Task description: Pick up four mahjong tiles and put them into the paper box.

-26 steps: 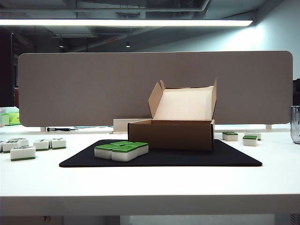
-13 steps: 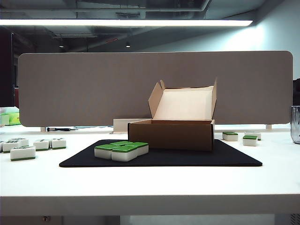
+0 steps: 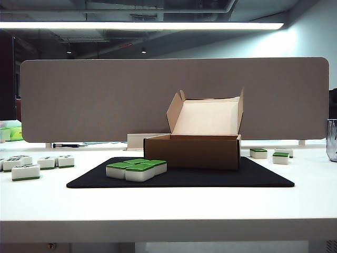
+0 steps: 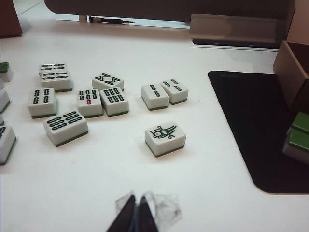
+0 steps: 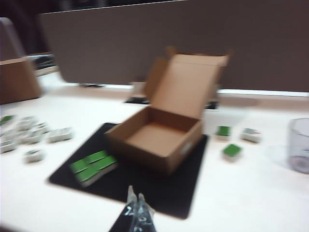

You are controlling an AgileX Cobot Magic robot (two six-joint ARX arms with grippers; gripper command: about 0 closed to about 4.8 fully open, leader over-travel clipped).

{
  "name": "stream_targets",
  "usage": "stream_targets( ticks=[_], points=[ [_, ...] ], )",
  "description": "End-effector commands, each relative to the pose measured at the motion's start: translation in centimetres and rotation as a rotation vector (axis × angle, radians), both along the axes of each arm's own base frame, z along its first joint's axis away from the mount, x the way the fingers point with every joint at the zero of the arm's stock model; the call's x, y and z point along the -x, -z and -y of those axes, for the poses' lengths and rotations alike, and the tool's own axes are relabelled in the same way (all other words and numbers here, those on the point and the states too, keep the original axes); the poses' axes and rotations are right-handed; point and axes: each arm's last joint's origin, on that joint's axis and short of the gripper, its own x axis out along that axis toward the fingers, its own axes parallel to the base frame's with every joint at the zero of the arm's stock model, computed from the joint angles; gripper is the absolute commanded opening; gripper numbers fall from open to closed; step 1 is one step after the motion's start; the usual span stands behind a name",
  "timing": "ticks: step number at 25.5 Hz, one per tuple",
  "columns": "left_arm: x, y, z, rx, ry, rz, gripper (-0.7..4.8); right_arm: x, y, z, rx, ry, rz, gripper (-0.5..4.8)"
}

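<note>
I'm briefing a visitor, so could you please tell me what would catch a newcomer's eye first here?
The open paper box stands on the black mat, lid up and nothing visible inside. Just left of it, four green-topped mahjong tiles lie clustered on the mat. The left gripper and right gripper, both shut, appear only in the wrist views.

White table [image 3: 168,211], black mat [image 3: 179,179] lying on its middle, face-up white tiles with dark markings [image 3: 37,164] scattered on its left, two green-topped tiles [image 3: 269,155] on its right, clear container [image 3: 331,139] at the far right edge
</note>
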Motion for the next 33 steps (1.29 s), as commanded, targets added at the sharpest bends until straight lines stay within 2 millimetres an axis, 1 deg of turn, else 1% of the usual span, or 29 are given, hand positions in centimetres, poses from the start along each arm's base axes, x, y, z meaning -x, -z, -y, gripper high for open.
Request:
stream_targets(
  ticks=[1, 2, 3, 7, 9, 11, 13, 14, 16, 17, 23, 27, 29, 31, 33],
  points=[
    [0.0, 0.1, 0.0, -0.001, -0.002, -0.013, -0.05, 2.4, -0.9, -0.3, -0.009, -0.147, -0.007, -0.01],
    [0.0, 0.1, 0.0, -0.001, -0.002, -0.013, -0.05, 2.8, -1.1, -0.4, -0.010, -0.177, -0.008, -0.01],
    [0.0, 0.1, 0.0, -0.001, -0.003, -0.013, -0.05, 3.7, -1.5, -0.5, -0.013, -0.245, -0.002, -0.01],
    [0.0, 0.1, 0.0, 0.000, -0.001, -0.013, -0.05, 5.7, -2.1, -0.9, -0.024, -0.401, -0.017, -0.01],
    [0.0, 0.1, 0.0, 0.003, -0.001, -0.013, -0.05, 6.2, -2.1, -0.9, -0.028, -0.436, -0.029, -0.01],
    [0.0, 0.0, 0.0, 0.008, 0.008, -0.011, -0.05, 6.1, -2.0, -0.9, -0.030, -0.436, -0.039, -0.01],
    [0.1, -0.3, 0.1, 0.075, 0.038, -0.005, -0.05, 6.2, -1.9, -0.9, -0.032, -0.435, -0.048, -0.01],
    [0.2, -0.8, 0.2, 0.138, 0.052, 0.008, -0.05, 6.2, -1.9, -0.9, -0.032, -0.436, -0.051, -0.01],
    [0.3, -1.6, 0.2, 0.195, 0.058, 0.037, -0.05, 6.2, -1.9, -0.9, -0.032, -0.435, -0.051, -0.01],
    [0.5, -2.9, 0.3, 0.217, 0.078, 0.080, -0.05, 6.2, -1.9, -0.9, -0.032, -0.434, -0.051, -0.01],
    [1.4, -6.5, 0.3, 0.215, 0.111, 0.181, -0.05, 6.1, -1.9, -0.9, -0.030, -0.433, -0.049, -0.01],
    [1.5, -8.5, 0.4, 0.215, 0.127, 0.196, -0.05, 6.1, -1.9, -0.9, -0.028, -0.433, -0.046, -0.01],
    [1.3, -9.6, 0.4, 0.215, 0.145, 0.188, -0.05, 6.1, -1.9, -0.9, -0.028, -0.433, -0.046, -0.01],
    [0.4, -11.7, 0.6, 0.213, 0.178, 0.149, -0.05, 6.1, -1.9, -0.9, -0.028, -0.433, -0.046, -0.01],
    [-0.5, -12.8, 0.6, 0.215, 0.188, 0.120, -0.05, 6.1, -1.9, -0.9, -0.028, -0.433, -0.046, -0.01]
  ],
)
